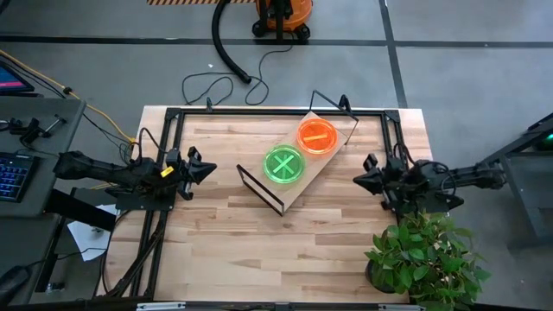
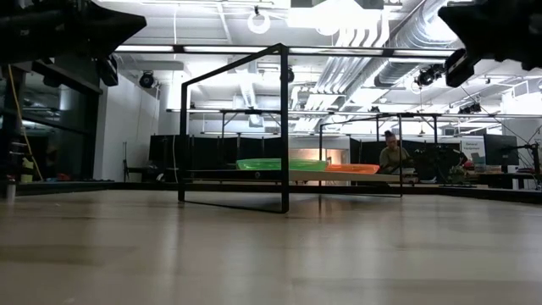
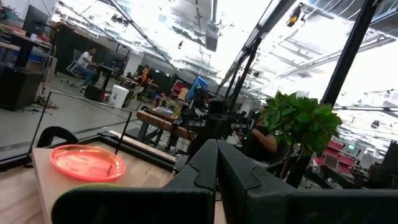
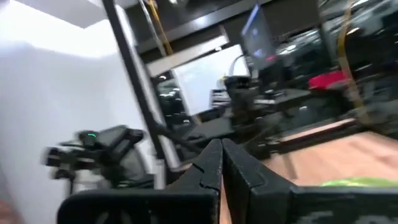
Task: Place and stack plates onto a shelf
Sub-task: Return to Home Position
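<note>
The shelf (image 1: 298, 164), a light-wood board on a black wire frame, stands slantwise at the table's middle. On it rest a neon green stack of plates (image 1: 283, 164) and a neon orange stack (image 1: 317, 136); both also show in the low view, green (image 2: 279, 164) and orange (image 2: 351, 169). My left gripper (image 1: 210, 169) hovers left of the shelf, shut, holding nothing. My right gripper (image 1: 359, 180) hovers right of the shelf, shut, holding nothing. The orange plate (image 3: 87, 163) shows in the left wrist view, and a green plate's edge (image 4: 354, 182) in the right wrist view.
A potted plant (image 1: 428, 255) stands at the table's near right corner, just below the right arm. A black frame (image 1: 276, 111) runs along the table's far edge. Bare tabletop (image 1: 259, 250) lies near of the shelf.
</note>
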